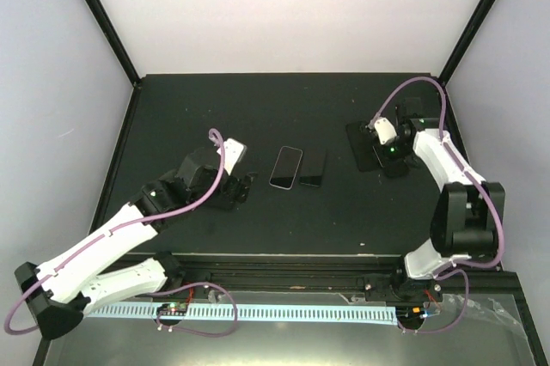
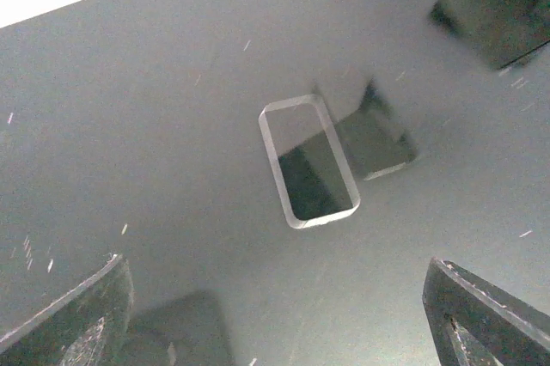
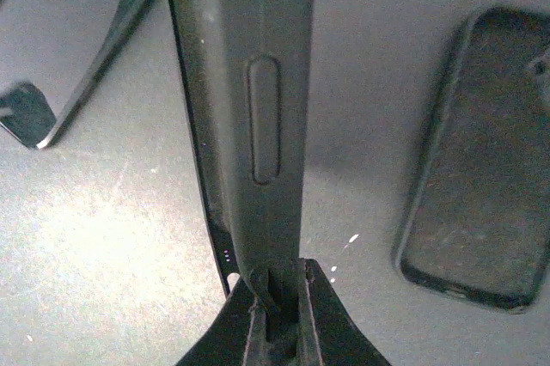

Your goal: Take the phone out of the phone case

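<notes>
Phone case (image 3: 258,108): dark and matte, with a raised oblong button cover on its long side. It sits at the right rear of the table (image 1: 215,108), and the right wrist view shows it edge-on. A thin strip runs along one edge. Whether that strip is a phone seated inside cannot be told.

Right gripper (image 3: 279,301): its fingers are closed tight on the near end of the case.

Left gripper (image 2: 275,297): it is spread wide with nothing between the fingers. It hangs low over the table left of centre and touches nothing.

Other items: a silver-rimmed phone (image 1: 286,167) lies flat at the table's centre with its glossy face up. A dark slab (image 1: 313,168) lies just beside it on the right. Both are well apart from the held case. In the right wrist view, a flat dark shell (image 3: 481,160) lies near the case. Whether this is that same slab cannot be told.
</notes>
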